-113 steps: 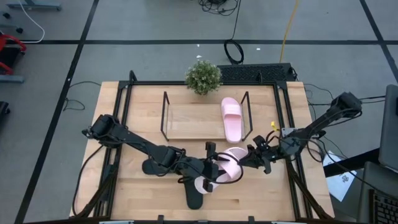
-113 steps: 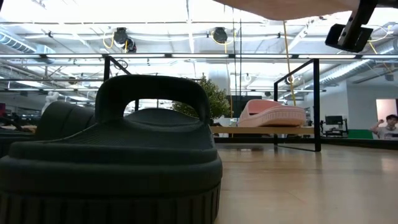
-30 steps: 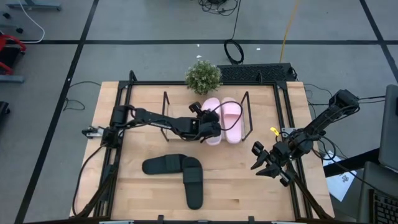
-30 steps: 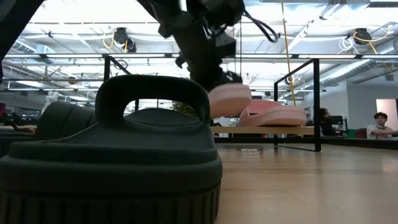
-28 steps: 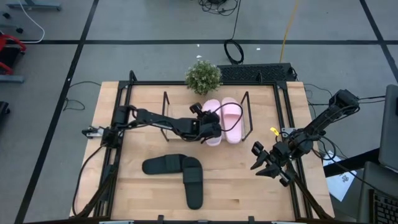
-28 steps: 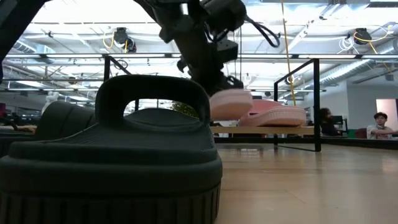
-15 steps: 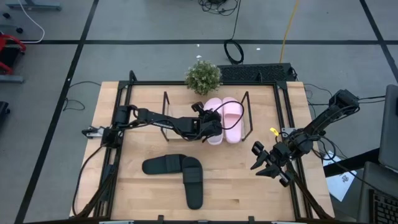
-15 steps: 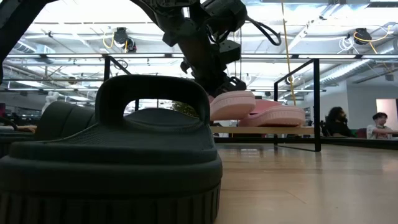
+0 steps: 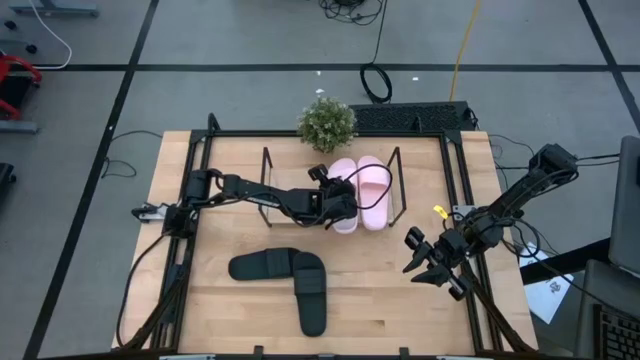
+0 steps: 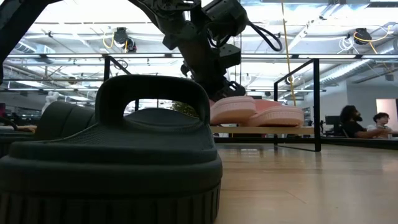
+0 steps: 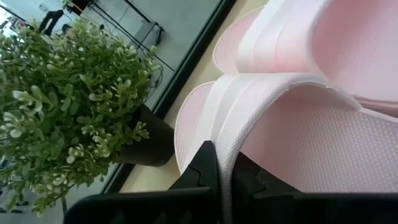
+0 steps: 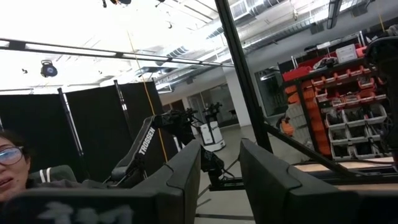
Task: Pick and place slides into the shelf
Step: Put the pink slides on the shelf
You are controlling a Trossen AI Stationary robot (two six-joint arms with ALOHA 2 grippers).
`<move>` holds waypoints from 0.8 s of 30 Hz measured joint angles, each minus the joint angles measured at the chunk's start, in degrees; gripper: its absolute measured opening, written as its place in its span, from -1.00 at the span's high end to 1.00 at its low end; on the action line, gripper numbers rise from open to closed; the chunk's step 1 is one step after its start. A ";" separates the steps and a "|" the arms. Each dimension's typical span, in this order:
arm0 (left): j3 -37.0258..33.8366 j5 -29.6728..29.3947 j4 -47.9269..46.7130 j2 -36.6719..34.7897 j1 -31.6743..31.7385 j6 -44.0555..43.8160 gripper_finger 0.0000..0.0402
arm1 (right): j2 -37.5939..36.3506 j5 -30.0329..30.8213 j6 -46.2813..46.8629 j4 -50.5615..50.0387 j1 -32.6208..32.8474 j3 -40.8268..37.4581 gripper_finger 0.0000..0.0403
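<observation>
Two pink slides are lying side by side on the shelf (image 9: pixel 300 200) in the high view: the right pink slide (image 9: pixel 374 190) is resting free against the right wire frame, and the left pink slide (image 9: pixel 341 195) is sitting just beside it. The left gripper (image 9: pixel 328 205) is reaching across the shelf board and pinching that left pink slide at its strap. Two black slides (image 9: pixel 285 280) are lying on the table (image 9: pixel 220 310) in front of the shelf, touching in an L. The right gripper (image 9: pixel 428 262) is hanging near the table's right rail, fingers partly apart, holding nothing. A potted plant (image 9: pixel 327 123) is standing behind the shelf.

Low view: a black slide (image 10: pixel 112 162) is filling the foreground; behind it the left arm is coming down onto the pink slides (image 10: pixel 255 111) on the shelf board.

Left wrist view: the fingers (image 11: pixel 202 169) are clamping tight on the white-edged strap of the left pink slide (image 11: pixel 298 137), the plant (image 11: pixel 68 106) close by.

Right wrist view: the two fingers (image 12: pixel 186 168) are standing apart with only the room beyond; a person is showing at the edge.
</observation>
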 joint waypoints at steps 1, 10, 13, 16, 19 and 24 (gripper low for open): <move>0.00 0.01 0.48 0.00 0.03 0.11 1.00 | 0.00 0.00 -0.01 0.00 0.00 0.00 0.48; 0.00 2.25 2.47 0.00 0.29 1.03 1.00 | 0.00 0.00 -0.01 0.02 0.00 0.00 0.48; 0.00 2.22 2.39 0.00 0.27 1.48 1.00 | 0.00 0.00 -0.01 0.02 0.00 0.00 0.48; 0.00 2.17 2.02 0.00 0.27 1.70 1.00 | 0.00 0.00 -0.01 0.02 0.00 0.00 0.48; 0.00 2.17 1.79 0.00 0.24 2.15 1.00 | 0.00 0.00 -0.01 0.02 0.00 0.00 0.48; 0.04 1.72 2.19 0.71 0.24 3.68 1.00 | 0.00 0.00 -0.01 0.04 0.00 0.00 0.48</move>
